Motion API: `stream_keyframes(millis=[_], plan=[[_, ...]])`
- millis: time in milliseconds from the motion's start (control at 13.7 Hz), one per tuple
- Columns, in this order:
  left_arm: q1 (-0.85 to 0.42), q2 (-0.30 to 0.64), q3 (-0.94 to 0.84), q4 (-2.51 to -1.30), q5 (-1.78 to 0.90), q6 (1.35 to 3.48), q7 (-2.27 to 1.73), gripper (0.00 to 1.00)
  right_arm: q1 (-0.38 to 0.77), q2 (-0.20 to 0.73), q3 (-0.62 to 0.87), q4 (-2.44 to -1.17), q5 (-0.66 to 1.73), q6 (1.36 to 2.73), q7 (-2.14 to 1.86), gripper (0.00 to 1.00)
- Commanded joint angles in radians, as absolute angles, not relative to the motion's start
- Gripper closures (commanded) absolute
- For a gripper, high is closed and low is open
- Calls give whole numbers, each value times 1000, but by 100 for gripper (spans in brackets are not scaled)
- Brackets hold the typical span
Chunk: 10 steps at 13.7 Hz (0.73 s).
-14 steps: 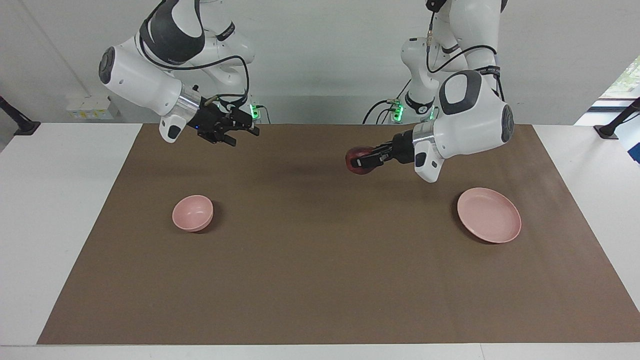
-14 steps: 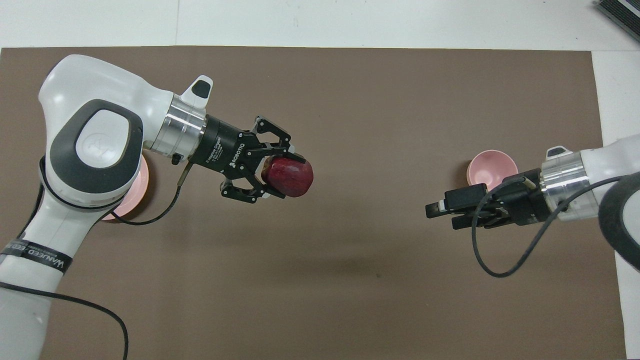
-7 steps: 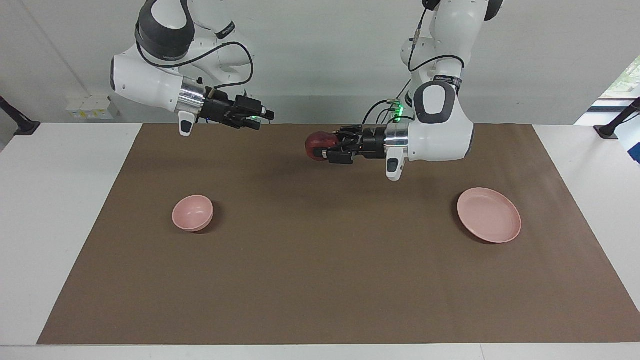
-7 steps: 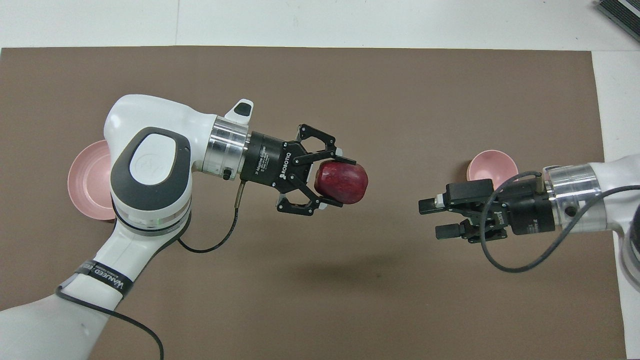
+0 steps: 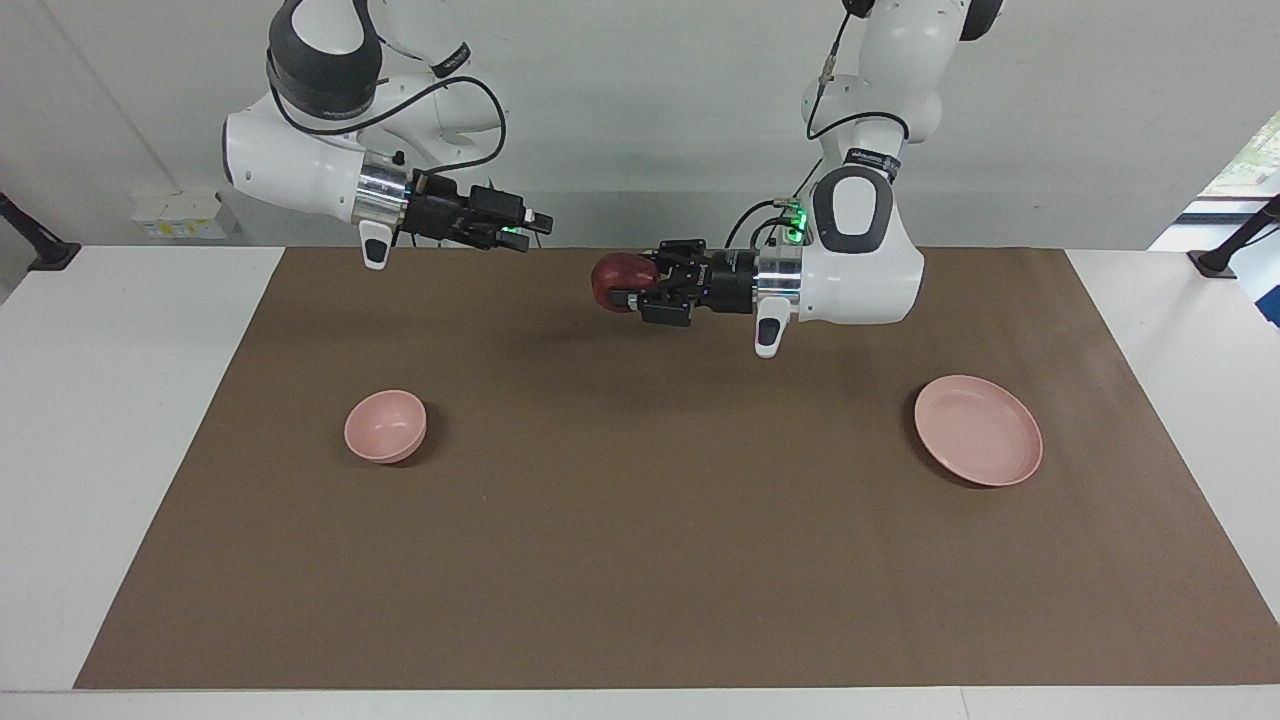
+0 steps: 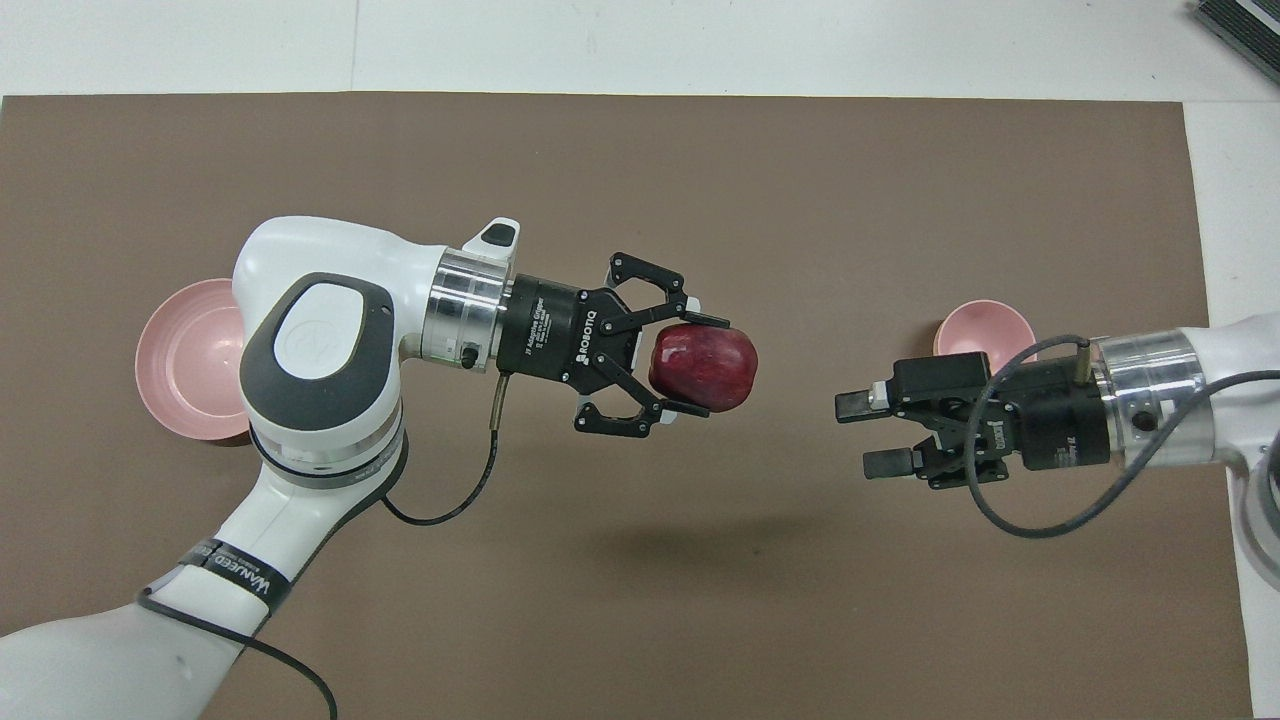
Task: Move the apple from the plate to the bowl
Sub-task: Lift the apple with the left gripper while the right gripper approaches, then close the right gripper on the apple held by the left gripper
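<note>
The dark red apple (image 5: 618, 282) (image 6: 703, 367) hangs in the air over the middle of the brown mat, with my left gripper (image 5: 640, 290) (image 6: 700, 368) shut on it and pointing sideways toward the right arm. My right gripper (image 5: 530, 225) (image 6: 858, 432) is open and empty, held level in the air, its fingertips facing the apple with a gap between them and it. The pale pink plate (image 5: 978, 430) (image 6: 185, 372) lies empty toward the left arm's end. The small pink bowl (image 5: 386, 426) (image 6: 978, 328) stands empty toward the right arm's end, partly hidden by the right gripper in the overhead view.
A brown mat (image 5: 640, 560) covers most of the white table (image 5: 110, 400). A dark object (image 6: 1240, 25) lies at the table's corner farthest from the robots, toward the right arm's end.
My left gripper has carried the apple up and away from the plate toward the right arm's end. My right gripper has risen, levelled out and turned to face the apple.
</note>
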State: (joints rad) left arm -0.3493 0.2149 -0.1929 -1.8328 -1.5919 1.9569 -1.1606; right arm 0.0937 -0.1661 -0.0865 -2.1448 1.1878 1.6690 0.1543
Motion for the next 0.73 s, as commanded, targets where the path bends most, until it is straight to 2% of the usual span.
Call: stream_keyframes(millis=[0,658], plan=[[-409,143,-184,-1917,-1695,2042,-1233,100,84,-202,-83,-2184,1241,1694,170,0],[-486,120,-201,-1941,-1781,2132,-1313,100,72,-198,-83,-2186,1244,1717,155,0]])
